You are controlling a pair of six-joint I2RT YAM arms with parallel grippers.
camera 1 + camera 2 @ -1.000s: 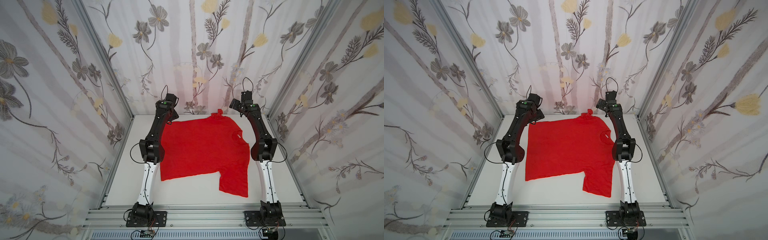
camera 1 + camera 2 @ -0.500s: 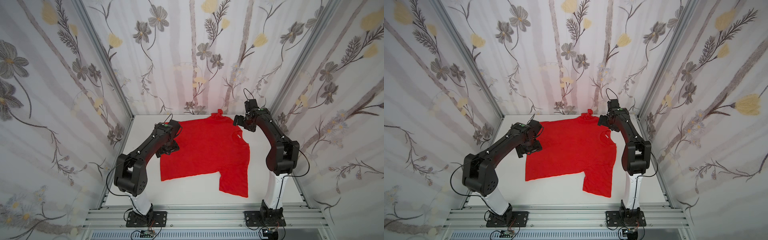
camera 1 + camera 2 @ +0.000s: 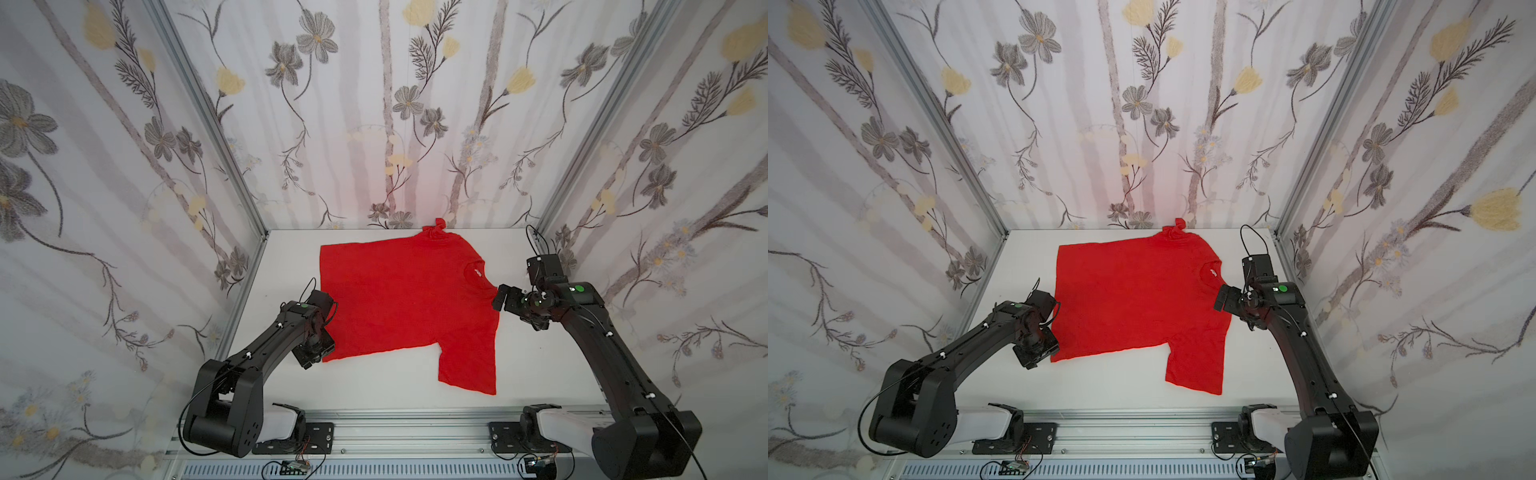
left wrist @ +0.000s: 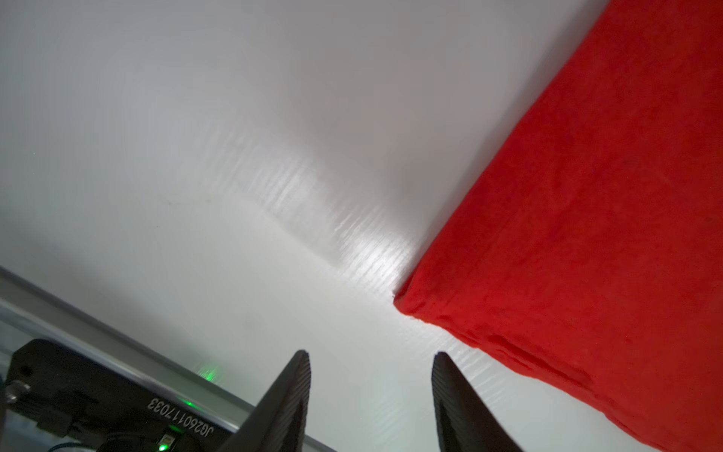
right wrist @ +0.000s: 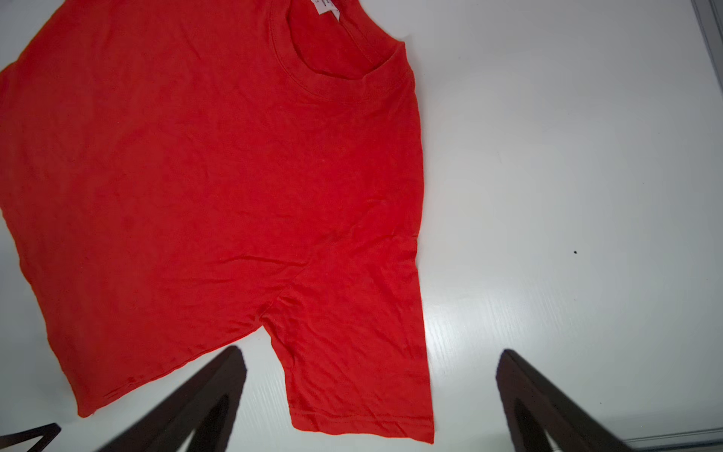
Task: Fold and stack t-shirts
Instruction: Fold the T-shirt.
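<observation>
The red t-shirt (image 3: pixel 399 299) lay spread flat near the middle of the white table (image 3: pixel 286 266), not yet folded. Its collar (image 5: pixel 332 82), with the small white neck label (image 3: pixel 478 272), pointed toward the robot's right side, and the hem ran along the left. One sleeve (image 3: pixel 469 365) lay flat toward the near edge. The other sleeve (image 3: pixel 435 229) was bunched against the back wall.

The left end effector (image 4: pixel 371 356) sat low at the near hem corner (image 4: pixel 405 301). Its fingers (image 4: pixel 291 395) stood partly apart with only bare table between them. The corner lay just ahead of the tips, apparently untouched. The right end effector (image 5: pixel 371 352) hung with its fingers wide apart and empty, above the near sleeve and just beside the shoulder in a top view (image 3: pixel 500 300).

The step in hand looked like taking hold of the near side for a first fold. Closing the left fingers where they stood would probably have caught nothing. They needed to slide forward until one finger passed under both layers of the corner. The right side wanted a matching pinch at the shoulder or sleeve seam, again through both layers. A lift at equal height, with the edge kept taut between the two grips, would likely give a straight crease. The bunched far sleeve risked leaving a lump unless smoothed first.
</observation>
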